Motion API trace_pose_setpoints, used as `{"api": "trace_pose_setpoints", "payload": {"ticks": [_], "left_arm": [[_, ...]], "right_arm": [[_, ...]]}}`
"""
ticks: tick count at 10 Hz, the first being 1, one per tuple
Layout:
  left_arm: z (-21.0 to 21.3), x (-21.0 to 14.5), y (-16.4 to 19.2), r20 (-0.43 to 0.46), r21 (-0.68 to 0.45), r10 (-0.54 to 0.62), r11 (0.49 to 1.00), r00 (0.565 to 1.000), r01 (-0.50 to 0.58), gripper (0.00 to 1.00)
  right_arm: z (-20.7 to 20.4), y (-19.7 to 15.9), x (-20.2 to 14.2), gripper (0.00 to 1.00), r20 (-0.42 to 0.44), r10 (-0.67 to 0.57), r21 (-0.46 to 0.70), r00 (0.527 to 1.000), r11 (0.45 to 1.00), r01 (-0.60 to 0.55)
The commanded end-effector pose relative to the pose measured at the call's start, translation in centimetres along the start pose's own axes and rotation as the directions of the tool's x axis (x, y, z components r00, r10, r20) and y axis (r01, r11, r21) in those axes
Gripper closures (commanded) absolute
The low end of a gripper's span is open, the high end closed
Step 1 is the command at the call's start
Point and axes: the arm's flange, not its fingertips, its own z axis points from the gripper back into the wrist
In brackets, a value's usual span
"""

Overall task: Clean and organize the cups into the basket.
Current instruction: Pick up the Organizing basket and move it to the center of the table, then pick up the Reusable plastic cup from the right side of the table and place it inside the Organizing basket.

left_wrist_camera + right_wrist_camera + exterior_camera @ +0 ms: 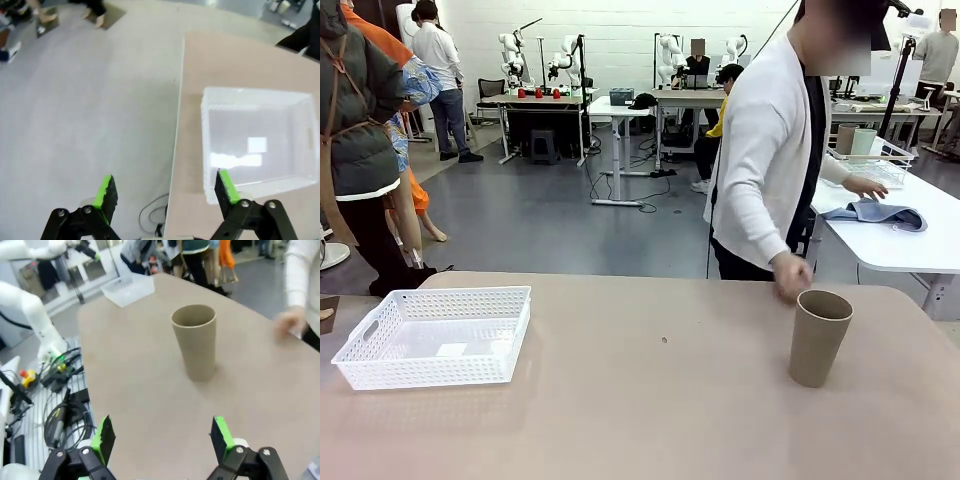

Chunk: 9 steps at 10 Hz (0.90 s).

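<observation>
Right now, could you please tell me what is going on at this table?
One tan-brown cup stands upright on the table, toward the robot's right, with a person's hand close behind it but not touching. The white basket sits at the left and holds no cups yet. Both arms are holding nothing: the left pincer hangs open over the table's edge by the basket, and the right pincer hangs open, facing the cup from a distance.

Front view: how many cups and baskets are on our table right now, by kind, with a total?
Tan cup: 1
White basket: 1
Total: 2
</observation>
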Motion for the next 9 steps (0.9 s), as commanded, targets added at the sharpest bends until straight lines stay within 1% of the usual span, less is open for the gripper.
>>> {"api": "trace_pose_setpoints", "payload": {"ticks": [1, 2, 3, 4, 8, 9], "left_arm": [[-1.6, 0.9, -1.6, -0.085, 0.062, 0.02, 0.998, 0.996, -0.015, 0.0], [-2.1, 0.9, -2.0, -0.084, 0.085, 0.02, 0.996, 0.996, -0.013, 0.0], [-2.4, 0.9, -1.6, -0.063, 0.074, 0.033, 0.997, 0.997, -0.028, 0.0], [-2.1, 0.3, -1.8, -0.074, 0.072, 0.005, 0.997, 0.997, 0.001, 0.0], [-2.1, 0.3, -1.8, -0.074, 0.072, 0.005, 0.997, 0.997, 0.001, 0.0], [-2.2, 0.4, -1.7, -0.074, 0.062, 0.008, 0.998, 0.997, -0.004, 0.0]], "right_arm": [[-2.1, 0.1, 0.0, 0.0, -0.044, 0.022, 0.02, 0.999, 1.0, -0.021], [-2.5, 0.2, 0.0, 0.0, -0.04, 0.015, 0.03, 0.999, 0.999, -0.013], [-2.0, 0.5, -0.2, 0.0, -0.038, -0.032, 0.067, 0.999, 0.997, 0.034], [-2.2, 0.0, 0.0, 0.0, -0.035, 0.006, 0.035, 0.999, 0.999, -0.005], [-2.3, 0.0, 0.0, 0.0, -0.036, 0.004, 0.044, 0.999, 0.999, -0.002], [-3.0, -0.3, 0.3, 0.0, -0.061, 0.177, -0.014, 0.982, 0.984, -0.178]]}}
